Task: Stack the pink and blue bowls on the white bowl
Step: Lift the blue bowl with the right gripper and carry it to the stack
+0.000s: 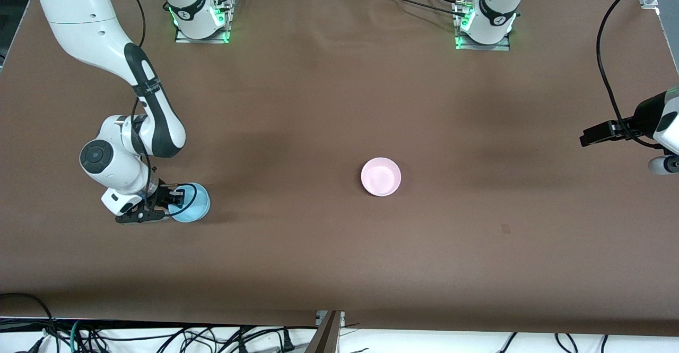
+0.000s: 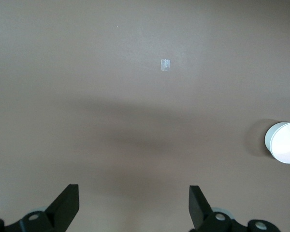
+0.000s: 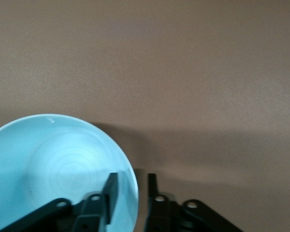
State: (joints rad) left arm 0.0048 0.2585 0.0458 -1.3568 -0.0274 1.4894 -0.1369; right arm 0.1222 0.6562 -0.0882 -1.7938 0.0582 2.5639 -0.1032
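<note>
Toward the right arm's end of the table (image 1: pixel 318 103), the right gripper (image 1: pixel 177 200) is standing low at the blue bowl (image 1: pixel 194 204), astride the part of its rim that is turned to the arm. Whether it is already pinching the rim or only closing on it, I cannot tell. The bowl is sitting upright on the brown cover. The first danger is lying here. A hold on one thin edge is carrying the whole bowl from one side, so on lifting, the bowl is likely to be hanging tilted, and if the pinch is shallow or not yet firm it can be slipping out or dragging over the cloth. Going on toward the middle, the pink bowl (image 1: pixel 381 177) is resting alone and upright, well apart from the blue one and a little farther from the front camera. No separate white bowl is showing. It may be sitting under the pink one, but the view is too poor to say. The way between the two bowls is long, so a tilted bowl is having much time to swing. If it is arriving off-centre, its edge can be striking the pink rim and pushing that bowl away instead of nesting in it. At the left arm's end, the left gripper (image 2: pixel 134 205) is waiting above bare table with its jaws spread wide, holding nothing, and it is not in the path.
</note>
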